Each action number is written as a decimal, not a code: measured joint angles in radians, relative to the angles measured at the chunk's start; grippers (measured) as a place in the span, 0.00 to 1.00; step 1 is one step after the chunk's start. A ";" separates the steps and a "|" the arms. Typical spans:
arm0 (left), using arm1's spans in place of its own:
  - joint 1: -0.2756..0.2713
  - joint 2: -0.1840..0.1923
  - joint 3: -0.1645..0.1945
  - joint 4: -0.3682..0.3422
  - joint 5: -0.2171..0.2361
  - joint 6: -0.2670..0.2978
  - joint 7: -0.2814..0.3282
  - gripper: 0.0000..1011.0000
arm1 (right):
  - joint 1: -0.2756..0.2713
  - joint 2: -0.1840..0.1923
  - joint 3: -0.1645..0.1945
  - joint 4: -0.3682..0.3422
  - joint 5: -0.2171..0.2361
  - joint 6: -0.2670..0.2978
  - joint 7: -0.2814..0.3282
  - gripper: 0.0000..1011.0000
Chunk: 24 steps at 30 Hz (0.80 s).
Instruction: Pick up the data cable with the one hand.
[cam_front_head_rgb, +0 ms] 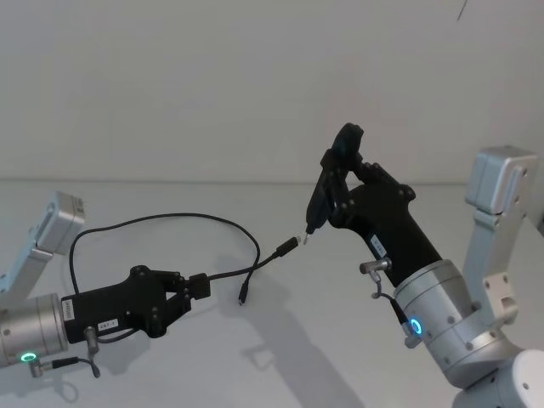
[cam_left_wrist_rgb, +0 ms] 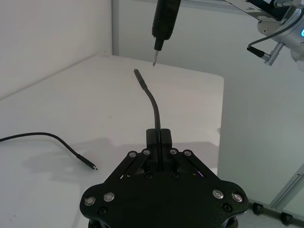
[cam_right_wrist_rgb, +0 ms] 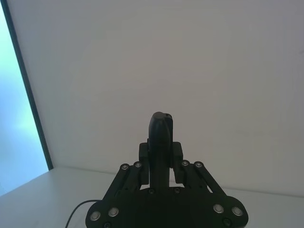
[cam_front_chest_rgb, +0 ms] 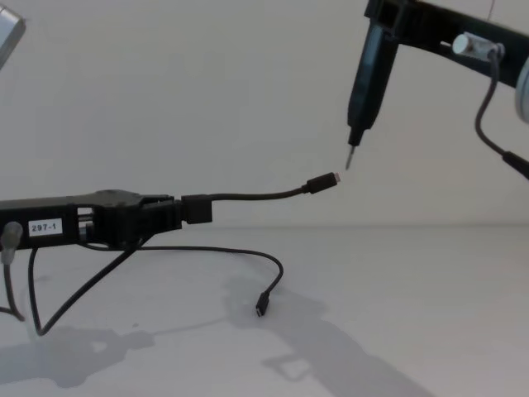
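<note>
Left gripper (cam_front_chest_rgb: 169, 212) clamped tight on cord of data cable (cam_front_chest_rgb: 248, 197), held above table (cam_front_head_rgb: 255, 357). Free plug end stuck out roughly level toward right gripper (cam_front_chest_rgb: 364, 91), which gripped black pin-tipped tool (cam_front_chest_rgb: 350, 155). Rest of cable looped behind, other plug lying on table.

A matt black rubbery data cable (cam_front_chest_rgb: 248, 197) lay over a smooth, matt white desk (cam_front_head_rgb: 170, 374) beside brushed silver metal wrists.
</note>
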 joint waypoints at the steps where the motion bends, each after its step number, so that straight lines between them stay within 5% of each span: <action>1: 0.000 0.000 0.000 0.000 0.000 0.000 0.000 0.05 | 0.000 -0.001 -0.001 0.001 0.000 -0.001 0.003 0.28; 24: 0.000 0.000 0.000 0.000 -0.001 0.000 0.000 0.05 | 0.028 -0.024 -0.012 0.078 -0.025 -0.089 0.062 0.28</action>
